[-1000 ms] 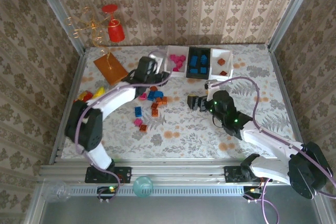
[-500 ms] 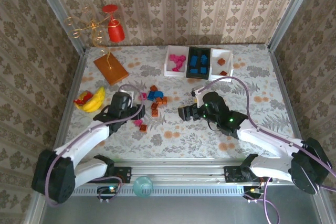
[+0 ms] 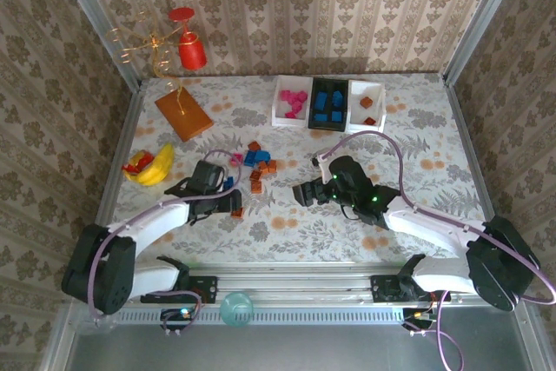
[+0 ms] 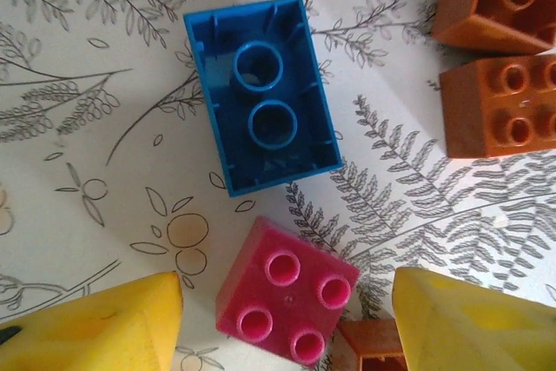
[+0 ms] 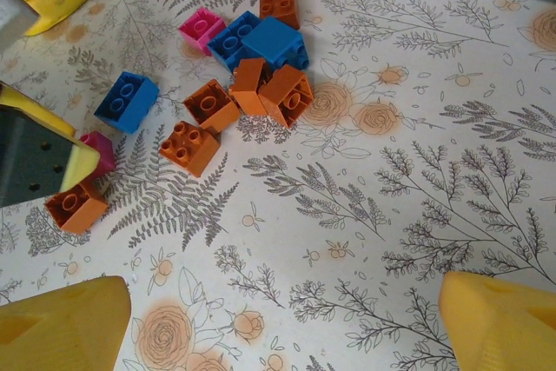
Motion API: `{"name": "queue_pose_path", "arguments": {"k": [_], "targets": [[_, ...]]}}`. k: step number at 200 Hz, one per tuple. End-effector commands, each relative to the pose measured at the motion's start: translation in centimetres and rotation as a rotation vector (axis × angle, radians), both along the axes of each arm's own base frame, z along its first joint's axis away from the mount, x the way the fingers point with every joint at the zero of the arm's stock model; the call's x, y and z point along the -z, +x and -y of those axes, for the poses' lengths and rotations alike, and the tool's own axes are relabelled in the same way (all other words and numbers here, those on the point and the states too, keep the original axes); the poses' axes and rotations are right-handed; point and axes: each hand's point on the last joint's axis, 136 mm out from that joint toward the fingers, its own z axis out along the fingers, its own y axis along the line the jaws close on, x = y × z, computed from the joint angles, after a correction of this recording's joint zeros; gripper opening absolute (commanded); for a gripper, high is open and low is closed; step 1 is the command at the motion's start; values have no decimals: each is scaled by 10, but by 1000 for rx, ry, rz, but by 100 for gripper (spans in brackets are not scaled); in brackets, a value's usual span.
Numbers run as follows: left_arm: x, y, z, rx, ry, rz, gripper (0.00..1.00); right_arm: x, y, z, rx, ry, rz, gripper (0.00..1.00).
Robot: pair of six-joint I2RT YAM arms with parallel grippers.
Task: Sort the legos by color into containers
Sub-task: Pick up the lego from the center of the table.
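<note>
Left gripper (image 3: 230,203) is hanging low over the near edge of the loose pile (image 3: 254,162), jaws partly spread and holding nothing. In the left wrist view its yellow fingertips (image 4: 95,327) are sitting at the lower corners of the frame, and the pink brick (image 4: 287,301) is lying between them, studs up, with a gap showing on each side. The brick is square, so it has no long axis to line up; its sides are sitting slightly skewed to the closing line. An upturned blue brick (image 4: 261,93) is lying just above it in the frame, and a small orange brick (image 4: 373,349) is crowding its lower right corner.

Right gripper (image 3: 306,193) is standing wide and empty, right of the pile and well apart from the pink brick, so the left arm is clearly nearer.

Judgement: a pinch on pink is coming. The white tray holding pink bricks (image 3: 278,106) is lying in the upper middle of the top view.
</note>
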Motion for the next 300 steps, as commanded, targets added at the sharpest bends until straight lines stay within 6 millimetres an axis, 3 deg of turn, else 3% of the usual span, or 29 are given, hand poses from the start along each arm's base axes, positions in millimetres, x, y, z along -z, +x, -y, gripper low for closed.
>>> {"name": "queue_pose_path", "arguments": {"k": [1,41,99,201,300], "targets": [[-6,12,10,30,-18,20,66,-6,-1,1,0,5,34,93],[1,12,2,21,34,9,58,-5,-1,1,-1,1,36,93],[6,13,-26,-53,122,16,50,-4,-1,3,3,-6,33,93],[5,-3,-16,-27,125,5,48,-2,0,4,10,-12,29,93],[11,-2,-17,-32,155,-17,43,-3,-2,6,12,-10,33,94]]}}
